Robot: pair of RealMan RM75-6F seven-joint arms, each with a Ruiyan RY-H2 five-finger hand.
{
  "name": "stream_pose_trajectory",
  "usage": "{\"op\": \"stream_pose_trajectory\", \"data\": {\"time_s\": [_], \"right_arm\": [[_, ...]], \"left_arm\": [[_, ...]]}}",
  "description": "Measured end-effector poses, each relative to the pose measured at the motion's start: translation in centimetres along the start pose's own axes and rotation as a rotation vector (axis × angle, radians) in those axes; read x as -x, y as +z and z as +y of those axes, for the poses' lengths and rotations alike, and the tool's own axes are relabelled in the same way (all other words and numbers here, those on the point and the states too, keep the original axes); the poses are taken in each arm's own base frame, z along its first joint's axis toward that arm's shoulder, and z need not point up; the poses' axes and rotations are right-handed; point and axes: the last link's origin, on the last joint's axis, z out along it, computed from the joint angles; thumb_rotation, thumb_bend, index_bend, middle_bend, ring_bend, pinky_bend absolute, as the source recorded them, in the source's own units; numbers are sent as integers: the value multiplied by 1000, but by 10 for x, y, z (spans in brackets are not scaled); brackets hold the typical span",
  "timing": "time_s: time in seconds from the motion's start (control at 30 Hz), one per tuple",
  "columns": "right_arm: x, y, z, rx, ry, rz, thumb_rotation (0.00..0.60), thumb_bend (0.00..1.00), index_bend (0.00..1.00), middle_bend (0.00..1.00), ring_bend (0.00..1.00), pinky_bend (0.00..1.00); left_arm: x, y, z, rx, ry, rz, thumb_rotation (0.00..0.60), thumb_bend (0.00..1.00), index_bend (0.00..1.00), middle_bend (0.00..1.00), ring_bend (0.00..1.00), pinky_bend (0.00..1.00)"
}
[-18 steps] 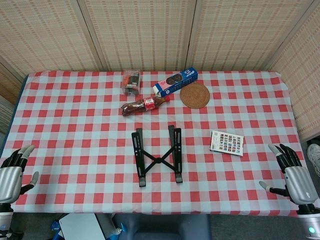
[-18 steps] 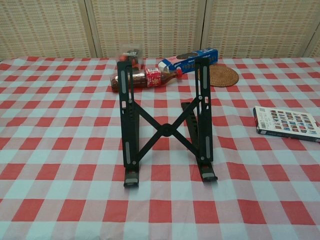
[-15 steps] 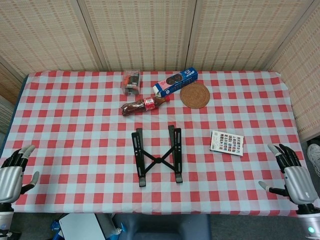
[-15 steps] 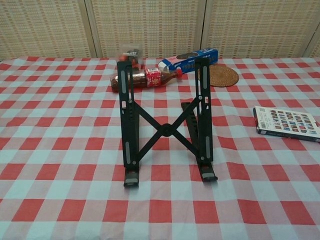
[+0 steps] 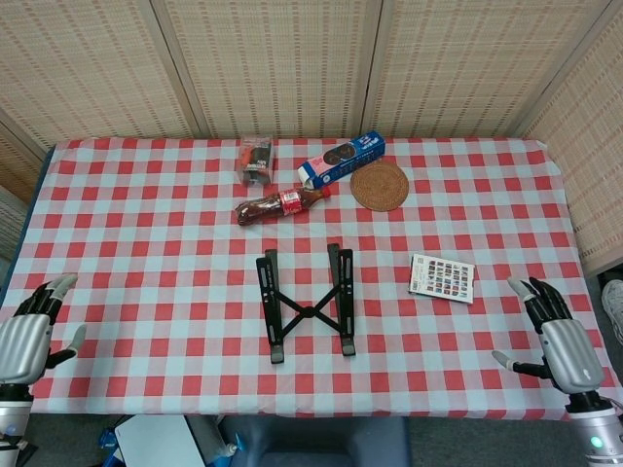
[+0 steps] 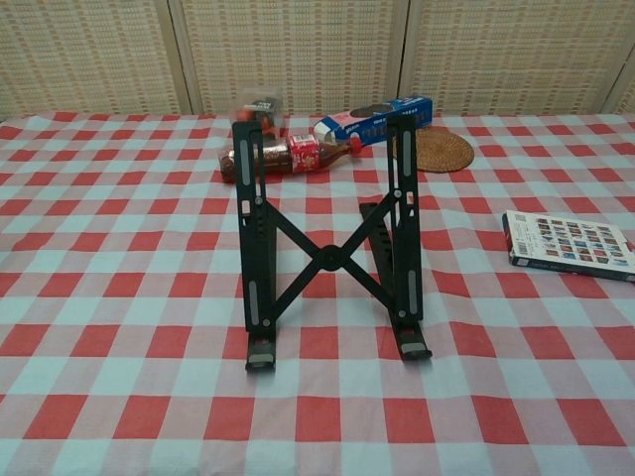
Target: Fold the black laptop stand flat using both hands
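Observation:
The black laptop stand stands unfolded near the middle of the checked table, its two rails raised and joined by a cross brace; the chest view shows the laptop stand propped up at an angle. My left hand hovers at the table's front left corner, fingers spread, holding nothing. At the front right corner my right hand is likewise spread and empty. Both hands are far from the stand. Neither hand shows in the chest view.
Behind the stand lie a cola bottle, a blue biscuit box, a round woven coaster and a small dark packet. A flat printed box lies to the stand's right. The red-checked tablecloth covers the table.
Both hands have shifted slightly inward and up toward the table. The stand has not moved.

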Motion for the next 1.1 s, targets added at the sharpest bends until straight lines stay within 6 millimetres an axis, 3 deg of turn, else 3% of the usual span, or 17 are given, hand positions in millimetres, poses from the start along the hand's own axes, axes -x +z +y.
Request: {"op": "stream_pose_trajectory", "data": {"time_s": [0.2,0.27,0.33,0.43,0.53,0.77,1.1], "right_arm": [[9,14,-12,-41,74,-61,600,47,53,101,4,38],[13,21,-18,-55,120,-89,600,47,53,101,4,38],[16,28,-23,-68,174,-119,600,47,53,101,4,38],[22,38,-31,-83,255,-156,600,43,53,101,3,38],[28,52,-40,-94,351,-193,600,20,53,100,4,38],[53,84,-64,-96,614,-288,600,4,54,100,4,38],[94,126,-95,-94,800,-368,600,0,53,100,4,38]], "left_arm": [[-1,19,5,46,-95,-21,588,321,92,128,129,229],[-2,26,8,64,-125,-28,501,297,92,128,132,230],[-3,33,11,78,-154,-35,339,271,93,128,132,230],[-2,44,16,100,-207,-53,178,248,95,128,133,230],[-1,56,22,124,-259,-76,88,236,95,128,133,230],[5,79,33,162,-264,-88,76,231,96,128,133,230],[11,87,37,162,-352,-127,84,231,117,128,142,230]]}}
